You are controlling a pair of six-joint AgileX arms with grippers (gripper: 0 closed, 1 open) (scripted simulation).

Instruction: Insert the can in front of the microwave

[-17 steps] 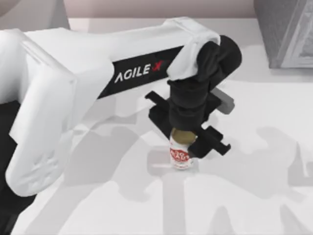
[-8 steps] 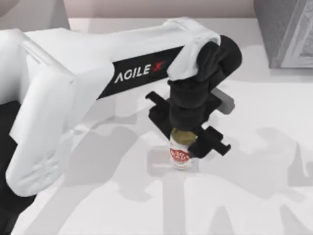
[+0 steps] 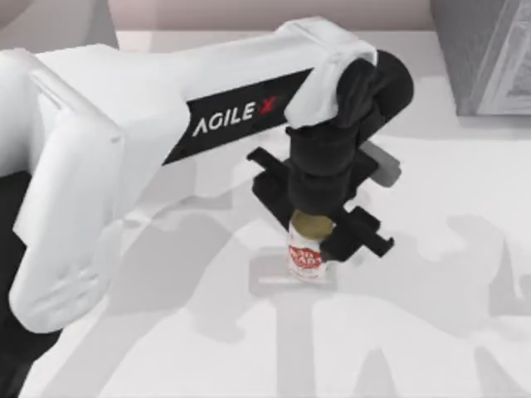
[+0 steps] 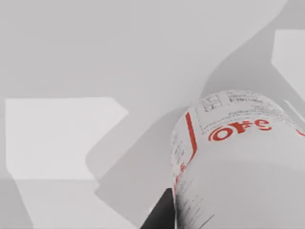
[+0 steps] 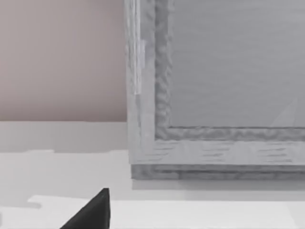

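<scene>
While clamped upright between black fingers (image 3: 362, 234), stands at centre frame in the top view, slightly below the middle: the can (image 3: 308, 251), white label with red lettering, gold top half under the wrist. Closes on it from above, the left gripper (image 3: 319, 236), on a white AgileX arm reaching in from the left edge. Hangs just above the white table (image 3: 431, 332). Fills the lower right of the left wrist view, that same label (image 4: 238, 162). Sits farther off, at the upper right corner, a speckled grey box (image 3: 485, 54) with a pale panel, well apart from the can. Cannot tell the right gripper's state.
</scene>
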